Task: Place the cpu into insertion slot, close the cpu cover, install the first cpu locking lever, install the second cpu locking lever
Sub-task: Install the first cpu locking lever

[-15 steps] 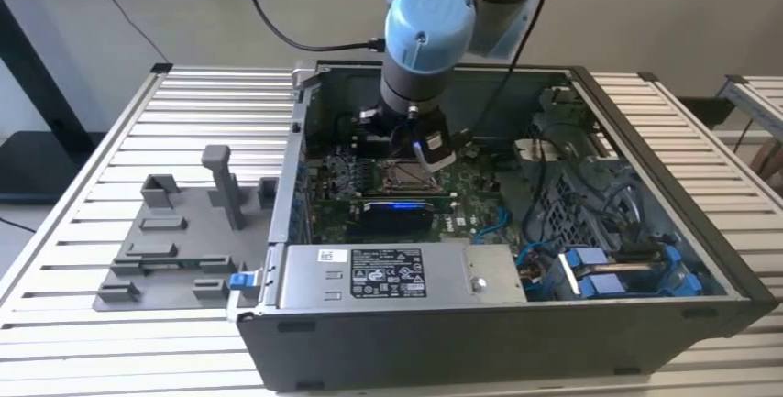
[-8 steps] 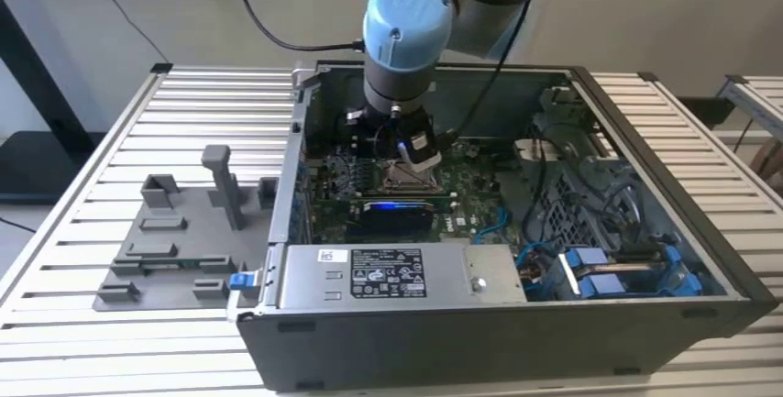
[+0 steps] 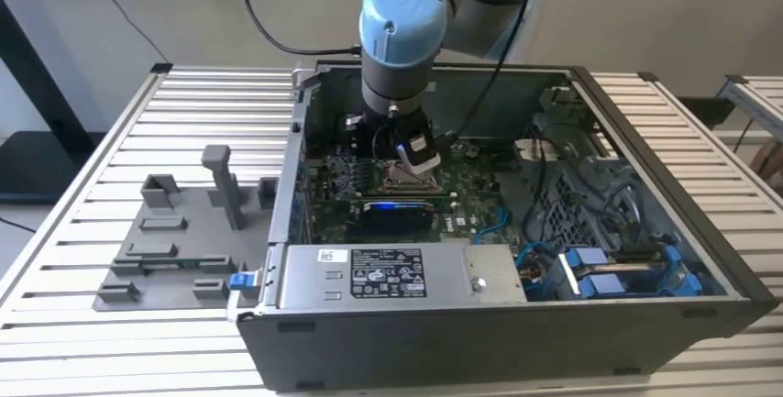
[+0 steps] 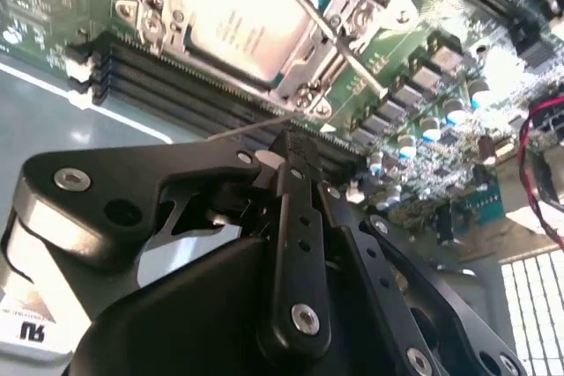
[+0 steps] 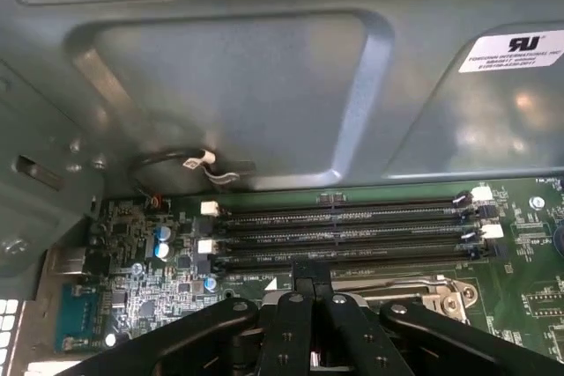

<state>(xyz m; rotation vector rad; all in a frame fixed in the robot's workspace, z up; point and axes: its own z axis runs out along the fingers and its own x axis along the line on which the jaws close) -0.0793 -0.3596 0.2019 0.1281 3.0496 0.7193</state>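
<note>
The claw [image 4: 295, 151], fingers pressed together, hovers just beside the cpu cover [image 4: 330, 59], closed over the cpu [image 4: 233, 19]. A thin locking lever [image 4: 339, 37] lies just ahead; a skewed push could let it spring free.

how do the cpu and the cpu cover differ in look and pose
In the second wrist view the cpu is a solid, pale silver-tan square with print on top, while the cpu cover is a shiny frame with a window. The cpu lies inside the insertion slot; the cpu cover sits around and over its edges. Both lie flat and share a square outline.
</note>
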